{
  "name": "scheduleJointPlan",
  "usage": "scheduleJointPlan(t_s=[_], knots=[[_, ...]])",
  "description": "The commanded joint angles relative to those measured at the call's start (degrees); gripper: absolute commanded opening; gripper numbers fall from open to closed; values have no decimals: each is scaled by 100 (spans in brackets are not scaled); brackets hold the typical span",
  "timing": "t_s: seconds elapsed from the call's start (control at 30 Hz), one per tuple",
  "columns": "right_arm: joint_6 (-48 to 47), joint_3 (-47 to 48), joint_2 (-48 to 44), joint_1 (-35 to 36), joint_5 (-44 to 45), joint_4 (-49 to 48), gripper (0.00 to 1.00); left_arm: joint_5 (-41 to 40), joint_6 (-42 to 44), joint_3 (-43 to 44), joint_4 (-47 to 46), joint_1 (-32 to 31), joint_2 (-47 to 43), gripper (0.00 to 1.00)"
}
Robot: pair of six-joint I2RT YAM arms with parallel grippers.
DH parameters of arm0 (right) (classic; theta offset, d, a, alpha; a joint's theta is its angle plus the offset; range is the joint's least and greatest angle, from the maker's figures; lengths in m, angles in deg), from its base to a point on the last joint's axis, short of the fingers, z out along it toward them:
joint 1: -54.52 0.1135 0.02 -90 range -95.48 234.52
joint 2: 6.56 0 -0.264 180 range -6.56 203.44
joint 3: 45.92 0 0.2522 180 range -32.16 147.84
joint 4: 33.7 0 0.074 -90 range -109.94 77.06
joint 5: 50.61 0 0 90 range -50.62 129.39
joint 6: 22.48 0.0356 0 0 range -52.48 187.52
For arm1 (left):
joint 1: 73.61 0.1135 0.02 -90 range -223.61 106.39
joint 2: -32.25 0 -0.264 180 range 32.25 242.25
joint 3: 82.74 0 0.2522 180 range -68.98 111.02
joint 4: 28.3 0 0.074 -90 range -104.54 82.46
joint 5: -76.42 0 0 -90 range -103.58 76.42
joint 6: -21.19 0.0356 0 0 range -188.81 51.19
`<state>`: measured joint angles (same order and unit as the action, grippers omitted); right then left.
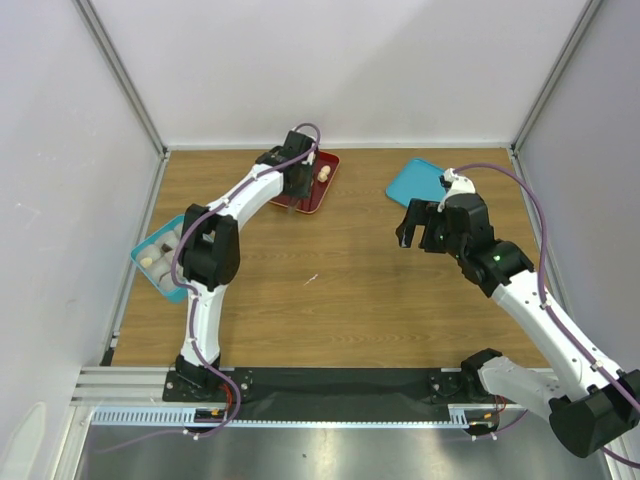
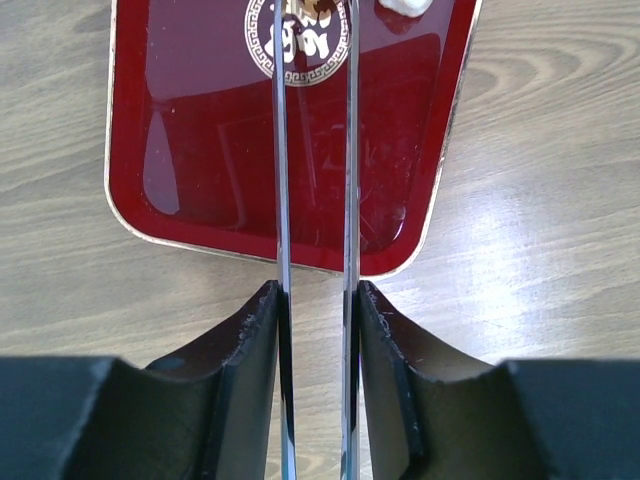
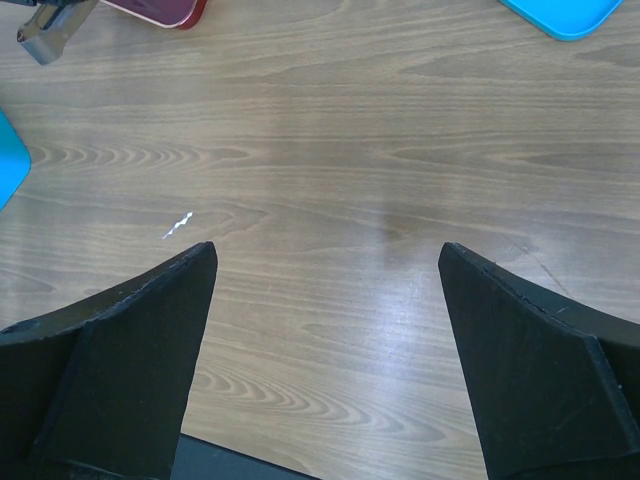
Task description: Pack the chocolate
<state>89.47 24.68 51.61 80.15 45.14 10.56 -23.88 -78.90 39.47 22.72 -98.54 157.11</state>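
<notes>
the chocolate (image 1: pixel 322 172), a few small round pieces, sat at the far end of the red tray (image 2: pixel 200 120), with more in the teal box (image 1: pixel 142 258) at the left; the pieces looked light, smooth and easily dented or sent rolling, so probably best pinched gently across their sides. the left arm stretched forward over the tray, the left gripper (image 2: pixel 315 300) clenched on thin metal tongs (image 2: pixel 281 200) with blades apart. the right gripper (image 3: pixel 327 265) hung above the wooden table (image 3: pixel 330 130), spread wide, grasping nothing.
</notes>
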Motion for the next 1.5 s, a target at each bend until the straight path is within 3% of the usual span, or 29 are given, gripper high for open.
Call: scheduleJointPlan(t_s=[0.0, 0.13, 0.53, 0.73, 0.93, 1.0, 1.17, 1.47], knots=[[-60, 152, -139, -23, 13, -150, 100, -103, -55, 212, 80, -30, -383, 38], [-34, 196, -175, -23, 4, -106, 100, -156, -81, 63, 194, -30, -804, 34], [98, 117, -526, -5, -303, -132, 100, -499, -722, -1043, 878, 111, -2851, 35], [142, -67, -658, 4, -514, -246, 99, -631, -1408, -2771, 1179, 997, -4746, 34], [142, -59, -579, 21, -953, -369, 99, -683, -1356, -3917, 1617, 2034, -6278, 36], [177, -85, -588, 39, -1015, -465, 99, -727, -1294, -4093, 1732, 2455, -6473, 36], [222, -155, -667, 48, -1191, -633, 100, 160, -1276, -4585, 1715, 3835, -6965, 36], [90, -331, -834, 231, -1200, -703, 100, 126, -1452, -4841, 1934, 4128, -7028, 34]])
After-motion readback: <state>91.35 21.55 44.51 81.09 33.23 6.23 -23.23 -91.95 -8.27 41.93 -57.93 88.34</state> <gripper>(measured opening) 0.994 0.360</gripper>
